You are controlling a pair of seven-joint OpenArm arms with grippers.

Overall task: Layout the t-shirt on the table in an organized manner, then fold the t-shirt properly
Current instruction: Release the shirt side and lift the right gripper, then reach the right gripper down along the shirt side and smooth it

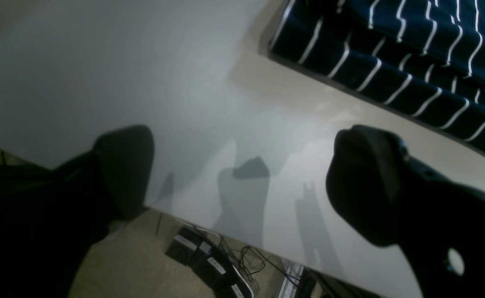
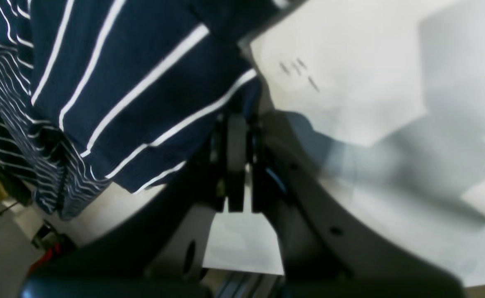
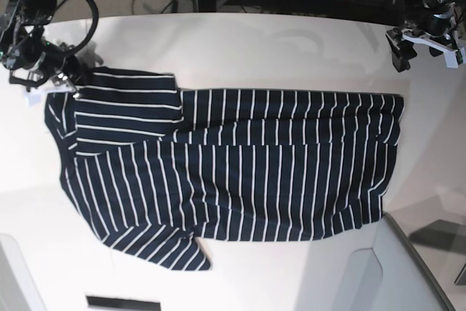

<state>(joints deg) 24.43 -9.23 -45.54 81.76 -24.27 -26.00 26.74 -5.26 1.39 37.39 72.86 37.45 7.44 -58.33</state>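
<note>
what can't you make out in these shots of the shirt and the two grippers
- Right wrist view: the fingertips of the right gripper are dark and blurred at the shirt's edge, so exactly what they pinch is hard to make out.
- Left wrist view: most of the shirt is cut off by the top and right edges; the open left gripper hangs over bare table.
- Base view: the folded-over sleeve hides the layers beneath.

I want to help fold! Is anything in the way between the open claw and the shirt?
No. In the left wrist view only bare table lies between the open left gripper and the shirt. Nothing visible blocks it.
</note>
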